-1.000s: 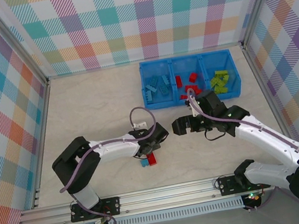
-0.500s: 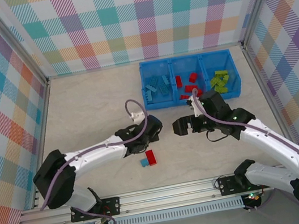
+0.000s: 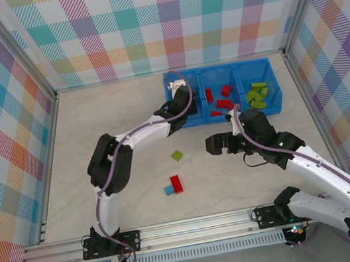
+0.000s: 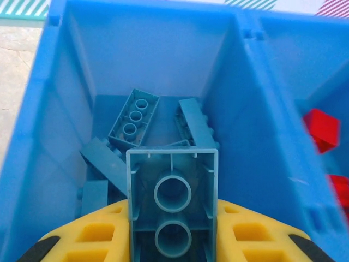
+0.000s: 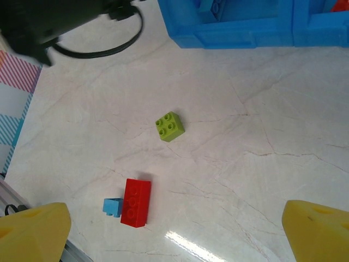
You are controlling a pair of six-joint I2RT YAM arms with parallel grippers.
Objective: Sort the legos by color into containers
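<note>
Top cam: L arm is stretched out toward approx 1 o'clock. L end effector [image 3: 180, 95] sits over the left compartment [image 3: 173, 114] of the blue bin [image 3: 200, 122].

L wrist cam: its yellow fingers [image 4: 92, 237] are pinched on a light blue brick [image 4: 172, 180], one on each side. The brick's hollow underside w/ two round tubes faces the lens. Can't tell if it touches the pile under it. Several loose light blue bricks [image 4: 133, 117] lie jumbled on that compartment's floor, one bar underside-up at approx 11 o'clock from the held brick. Divider wall runs at 3 o'clock, w/ red bricks [image 4: 322, 130] past it.

Top cam again: red ones are in the middle compartment [image 3: 215, 67]. Lime green bricks [image 3: 258, 95] are in the right compartment [image 3: 254, 60].

R end effector [image 3: 212, 146] hovers over the tabletop [image 3: 107, 129] at approx 6 o'clock from the bin. Its fingers are spread wide w/ nothing between them. R wrist cam has its yellow fingertips [image 5: 35, 232] at the bottom corners, bare tabletop between.

I count three bricks loose on the tabletop:
- Green square brick [image 3: 177, 155], studs up, alone, approx 9 o'clock from the R end effector.
- Red bar [image 3: 176, 184] at 6 o'clock from the green one, apart from it.
- Small light blue piece [image 3: 169, 190] touching the red bar's 9 o'clock side.
</note>
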